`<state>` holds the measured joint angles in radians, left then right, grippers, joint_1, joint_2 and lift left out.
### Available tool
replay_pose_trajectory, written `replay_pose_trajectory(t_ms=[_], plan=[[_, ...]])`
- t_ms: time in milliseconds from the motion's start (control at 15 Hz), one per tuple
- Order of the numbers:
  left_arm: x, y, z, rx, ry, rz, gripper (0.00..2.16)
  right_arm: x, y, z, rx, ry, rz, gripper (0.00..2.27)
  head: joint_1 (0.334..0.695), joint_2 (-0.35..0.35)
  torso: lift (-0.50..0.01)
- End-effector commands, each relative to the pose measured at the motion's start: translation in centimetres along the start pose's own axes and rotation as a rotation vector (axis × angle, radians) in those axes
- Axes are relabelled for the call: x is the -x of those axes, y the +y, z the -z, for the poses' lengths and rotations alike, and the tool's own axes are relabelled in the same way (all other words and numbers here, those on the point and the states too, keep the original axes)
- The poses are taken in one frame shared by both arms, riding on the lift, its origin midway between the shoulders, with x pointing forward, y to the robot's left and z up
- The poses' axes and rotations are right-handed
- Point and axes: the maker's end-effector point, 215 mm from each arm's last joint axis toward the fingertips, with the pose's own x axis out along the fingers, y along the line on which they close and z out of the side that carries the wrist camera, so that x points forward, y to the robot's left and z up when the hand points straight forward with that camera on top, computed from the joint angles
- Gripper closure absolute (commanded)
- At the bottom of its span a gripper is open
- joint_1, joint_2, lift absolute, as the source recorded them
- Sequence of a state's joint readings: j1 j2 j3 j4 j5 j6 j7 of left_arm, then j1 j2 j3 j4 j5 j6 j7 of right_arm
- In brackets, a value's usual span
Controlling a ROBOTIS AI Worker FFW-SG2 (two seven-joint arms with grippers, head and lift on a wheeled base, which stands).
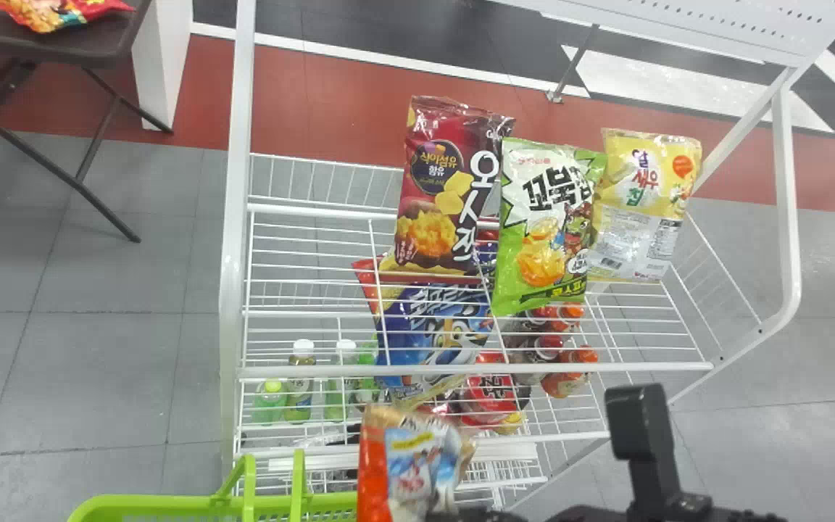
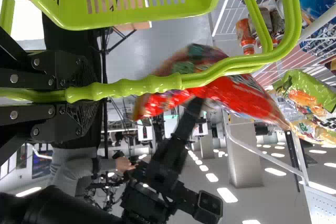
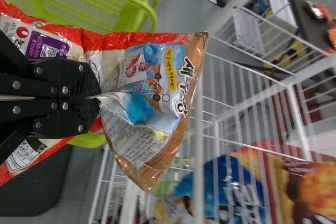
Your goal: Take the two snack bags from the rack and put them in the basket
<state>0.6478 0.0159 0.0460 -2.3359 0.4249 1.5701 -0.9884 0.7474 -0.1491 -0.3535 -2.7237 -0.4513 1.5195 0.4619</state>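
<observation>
At the bottom edge of the head view, my right gripper (image 1: 486, 515) is beside a red-and-tan snack bag (image 1: 414, 467), held in front of the rack (image 1: 233, 290). In the right wrist view my right gripper (image 3: 94, 97) pinches that bag (image 3: 152, 77) around its middle, the film creased at the fingers. The green basket (image 1: 149, 502) is at the lower left of the head view. My left gripper (image 2: 79, 95) is shut on the basket's handle (image 2: 152, 84) in the left wrist view, with the basket body (image 2: 131, 22) alongside.
On the rack's upper level stand a maroon bag (image 1: 435, 188), a green bag (image 1: 544, 225) and a yellow bag (image 1: 642, 203). A blue bag (image 1: 435, 326) and several bottles (image 1: 301, 377) are lower down. A dark table (image 1: 91, 47) stands at the far left.
</observation>
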Motion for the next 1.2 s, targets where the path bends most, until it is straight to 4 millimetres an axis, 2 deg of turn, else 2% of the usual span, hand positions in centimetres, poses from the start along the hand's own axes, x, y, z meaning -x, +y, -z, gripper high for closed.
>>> replay_pose_trajectory(t_ms=[0, 267, 400, 533, 733, 800, 867, 933, 1000, 1067, 1133], plan=[[-0.1, 0.0, -0.2, -0.006, 0.0, -0.002, 1.72, -1.8, 1.4, 3.4, -0.02, 0.101, -0.039, 2.25, 0.695, -0.35, -0.011], [-0.1, -0.1, -0.4, -0.012, 0.001, -0.004, 1.72, -6.2, 3.9, 6.8, -0.012, 0.209, -0.109, 2.25, 0.695, -0.35, -0.011], [0.0, -0.2, -0.3, -0.014, 0.001, -0.004, 1.72, -8.7, 4.7, 7.0, -0.005, 0.221, -0.143, 2.25, 0.695, -0.35, -0.011], [0.0, -0.4, -0.1, -0.017, 0.003, -0.004, 1.72, -10.9, 5.3, 6.4, 0.016, 0.2, -0.158, 2.25, 0.695, -0.35, -0.011], [0.1, -0.5, 0.2, -0.018, 0.004, -0.006, 1.72, -12.8, 5.9, 7.0, 0.031, 0.226, -0.162, 2.24, 0.695, -0.35, -0.011], [0.1, -0.5, 0.3, -0.017, 0.007, -0.004, 1.72, -12.8, 5.9, 7.7, 0.021, 0.245, -0.165, 1.96, 0.695, -0.35, -0.011], [0.1, -0.6, 0.4, -0.017, 0.008, -0.004, 1.72, -12.7, 5.8, 8.1, 0.017, 0.26, -0.161, 1.31, 0.695, -0.35, -0.011], [0.2, -0.6, 0.4, -0.017, 0.008, -0.004, 1.72, -12.0, 5.5, 8.9, 0.005, 0.295, -0.151, 0.19, 0.695, -0.35, -0.011], [0.2, -0.7, 0.4, -0.018, 0.008, -0.001, 1.72, -10.8, 4.9, 9.5, -0.007, 0.331, -0.127, 0.0, 0.695, -0.35, -0.011], [0.2, -0.8, 0.5, -0.019, 0.008, -0.001, 1.72, -10.2, 4.1, 8.6, 0.013, 0.307, -0.093, 0.0, 0.695, -0.35, -0.011], [0.2, -0.8, 0.5, -0.019, 0.008, -0.001, 1.72, -9.6, 2.9, 8.6, 0.021, 0.299, -0.047, 0.01, 0.695, -0.35, -0.011]])
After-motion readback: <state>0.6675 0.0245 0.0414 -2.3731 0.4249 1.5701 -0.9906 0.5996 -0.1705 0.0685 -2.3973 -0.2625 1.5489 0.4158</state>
